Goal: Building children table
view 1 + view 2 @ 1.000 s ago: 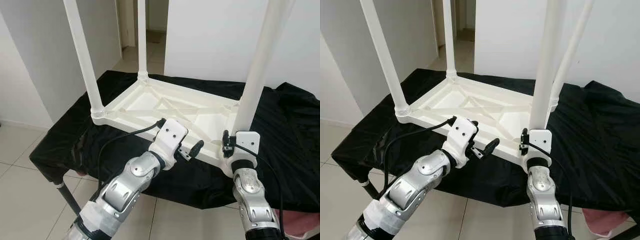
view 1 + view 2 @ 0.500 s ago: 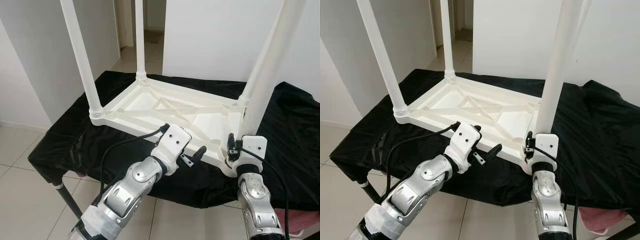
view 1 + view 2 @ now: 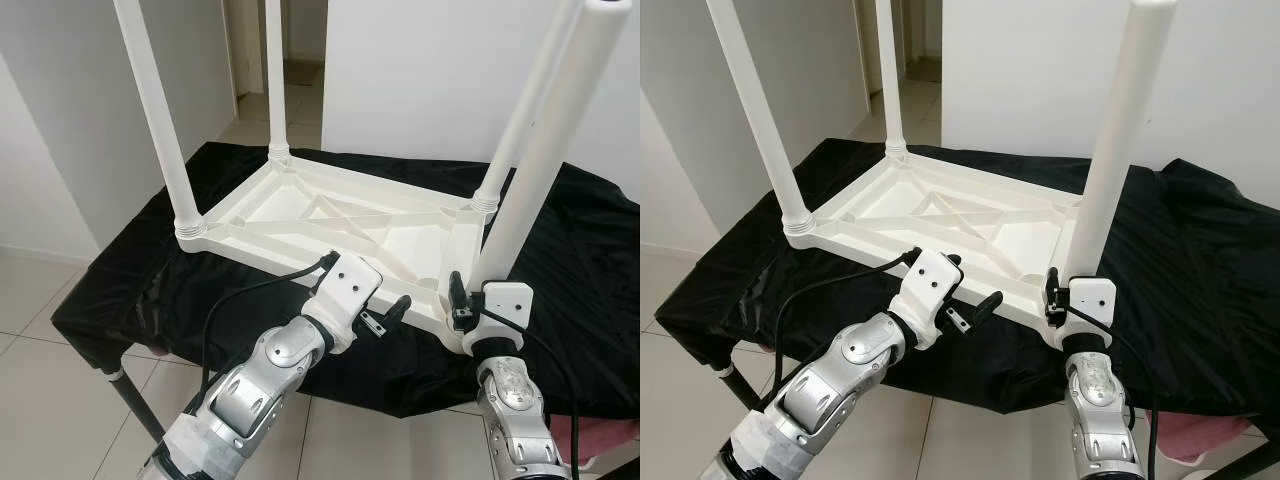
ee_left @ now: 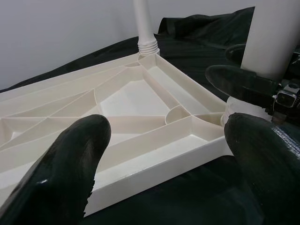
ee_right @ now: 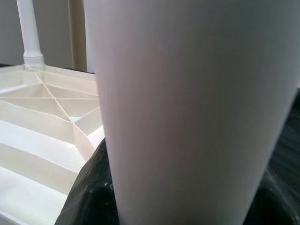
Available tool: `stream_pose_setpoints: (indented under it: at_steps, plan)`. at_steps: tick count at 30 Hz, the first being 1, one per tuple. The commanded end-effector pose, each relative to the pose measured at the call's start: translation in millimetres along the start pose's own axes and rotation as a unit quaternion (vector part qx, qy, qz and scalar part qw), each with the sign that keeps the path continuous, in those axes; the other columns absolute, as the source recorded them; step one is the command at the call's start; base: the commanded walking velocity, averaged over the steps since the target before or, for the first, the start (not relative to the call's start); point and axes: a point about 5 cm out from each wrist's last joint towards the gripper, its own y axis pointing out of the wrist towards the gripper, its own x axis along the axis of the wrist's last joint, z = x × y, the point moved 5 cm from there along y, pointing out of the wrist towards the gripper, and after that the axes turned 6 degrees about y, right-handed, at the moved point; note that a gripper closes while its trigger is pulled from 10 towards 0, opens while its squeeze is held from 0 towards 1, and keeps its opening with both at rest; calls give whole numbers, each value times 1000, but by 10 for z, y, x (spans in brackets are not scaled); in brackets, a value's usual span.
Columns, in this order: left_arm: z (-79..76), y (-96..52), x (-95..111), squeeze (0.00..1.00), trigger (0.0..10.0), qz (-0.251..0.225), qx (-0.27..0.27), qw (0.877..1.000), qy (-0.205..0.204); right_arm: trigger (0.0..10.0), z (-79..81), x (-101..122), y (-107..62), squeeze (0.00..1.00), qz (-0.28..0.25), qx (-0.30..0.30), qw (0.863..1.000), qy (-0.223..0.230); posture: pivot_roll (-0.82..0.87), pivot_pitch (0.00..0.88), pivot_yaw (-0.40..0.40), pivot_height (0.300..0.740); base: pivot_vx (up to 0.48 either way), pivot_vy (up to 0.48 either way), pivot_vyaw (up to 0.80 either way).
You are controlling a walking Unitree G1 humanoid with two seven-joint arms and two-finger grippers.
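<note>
A: Right pincer (image 3: 468, 312): clamped round the base of the fourth leg (image 3: 540, 160), judging by the right wrist view, where the white tube sits between its black fingers (image 5: 89, 187). Your leg leans away from vertical, with its foot just above the near right corner of the tabletop (image 3: 330, 215). I cannot tell whether it has entered the socket.

B: And the left pincer (image 3: 385, 315)?

A: Spread wide, holding nothing. It hovers just off the tabletop's near rim, pointing toward that same corner. In its wrist view both fingertips (image 4: 70, 154) frame the ribbed underside.

B: Where does the piece itself stand?

A: The tabletop lies upside down on the black-draped surface (image 3: 590, 260). Three legs already stand in their corners: near left leg (image 3: 155, 110), far left leg (image 3: 274, 75), far right leg (image 3: 520, 110). Each has a threaded collar at its base.

B: So which step are you on?

A: Judged: fitting the last leg, so the build is nearly finished.

B: What does the next move call for?

A: Bring the leg upright over the socket, then press and turn. A tilted start risks cross-threading. You may want the left pincer steadying the rim, since the tabletop could slide on the cloth.
</note>
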Motion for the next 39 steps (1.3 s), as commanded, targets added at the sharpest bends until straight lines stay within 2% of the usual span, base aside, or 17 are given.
stream_pose_setpoints:
  at_steps: [1,7,22,27,28,30,32,39]
  plan:
    - [-74,-11,-40,0,10000,4,-36,999,1,10000,-26,-393,-129,0,83,-6,996,39,-13,120,35,740,0,0,0]
    - [-73,-14,-29,0,10000,2,-36,999,-1,10000,-24,-502,-131,0,111,-1,992,60,-12,122,36,740,0,0,0]
    - [-65,-15,-7,0,10000,1,-34,999,-3,10000,-58,-699,-100,0,187,-21,979,79,-9,126,37,740,0,0,0]
    - [-63,-12,-4,0,10000,0,-34,999,-5,10000,-104,-711,-76,0,196,-24,979,57,-11,128,35,740,0,0,0]
    - [-65,-12,-6,0,10000,0,-34,999,-5,10000,-101,-705,-73,0,195,-21,979,54,-11,128,35,740,0,0,0]
    - [-69,-13,-5,0,10000,0,-34,999,-6,10000,-35,-528,-41,0,138,11,990,31,-10,129,30,740,0,0,0]
    - [-68,-14,-5,0,10000,0,-33,999,-6,10000,-18,-480,-37,0,124,16,992,33,-10,129,29,740,0,0,0]
    - [-28,-18,-16,0,10000,-1,-25,1000,-17,10000,68,-188,-18,0,64,44,994,82,-14,131,23,740,0,0,0]
